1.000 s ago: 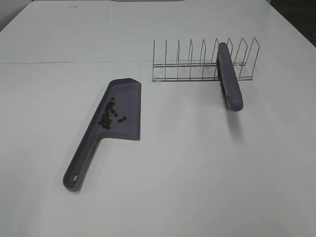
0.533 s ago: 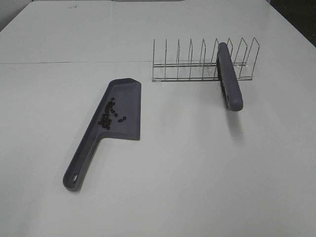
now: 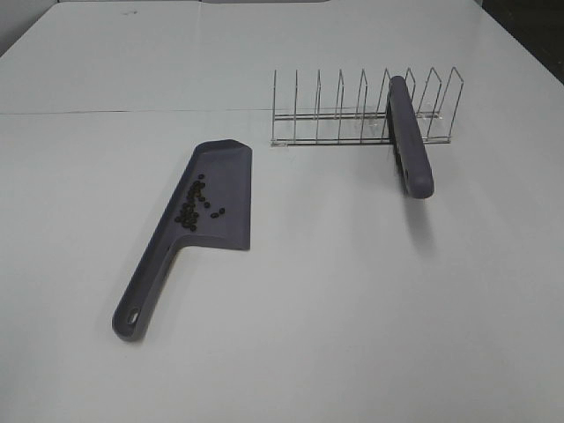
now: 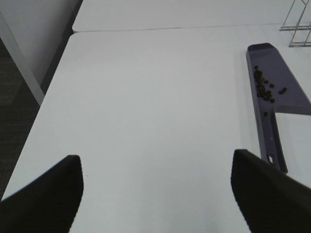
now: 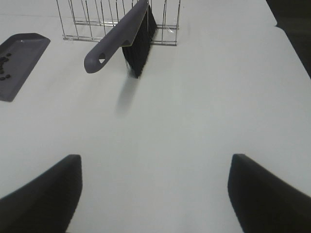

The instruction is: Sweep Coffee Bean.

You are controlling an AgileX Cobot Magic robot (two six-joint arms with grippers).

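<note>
A small cluster of dark coffee beans (image 3: 194, 204) lies in the grey-purple dustpan (image 3: 225, 185), which rests flat left of the table's middle with its handle (image 3: 141, 295) toward the front. The beans (image 4: 263, 89) and dustpan (image 4: 284, 92) also show in the left wrist view. A grey-purple brush (image 3: 410, 137) leans in the wire rack (image 3: 352, 110) at the back right, its black bristles (image 5: 138, 46) visible in the right wrist view. My left gripper (image 4: 155, 194) is open over bare table, well apart from the dustpan. My right gripper (image 5: 154, 191) is open, well short of the brush. Neither arm appears in the exterior view.
The white table has a seam (image 3: 132, 111) across its back part. Its left edge (image 4: 41, 104) drops to dark floor, and its right edge (image 5: 289, 41) borders a dark area.
</note>
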